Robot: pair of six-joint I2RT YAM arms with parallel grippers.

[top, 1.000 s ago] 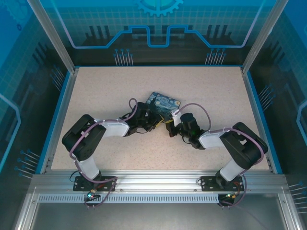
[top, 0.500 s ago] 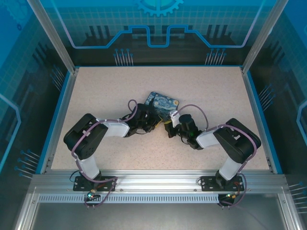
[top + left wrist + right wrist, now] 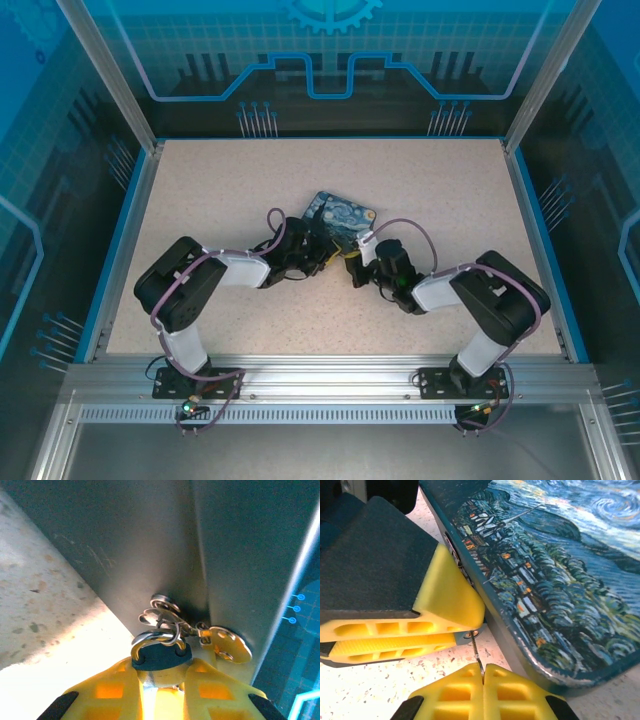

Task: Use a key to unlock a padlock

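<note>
Padlock [image 3: 161, 656] sits clamped btwn the yellow fingers of the left pincer [image 3: 161, 669], jaws closed in on its body from both sides. The body looks dark in shadow. Its silver shackle [image 3: 149, 639] arches up out of it, w/ a few thin wire rings [image 3: 161, 611] looped at the shackle. A flat brass piece w/ holes [image 3: 231, 648] lies just beside them; can't tell what that piece is. All of this is tight against the dark side wall of the tin [image 3: 560, 590], at its near edge.

Right pincer [image 3: 482, 674] is fully closed, yellow fingertips pressed together on the key [image 3: 477, 655]. The key is a thin dark sliver sticking up from btwn the tips. Its upper end reaches the underside of the left pincer's fingers, by a small round spot there. Whether the tip is actually in the lock, can't tell.

From above, both arms angle inward and the 2 pincers meet nose to nose just beside the tin's near long edge, approx mid-bench [image 3: 440, 190]. The tin lies flat on the speckled surface, turned at an angle, swirl-painted lid up.
</note>
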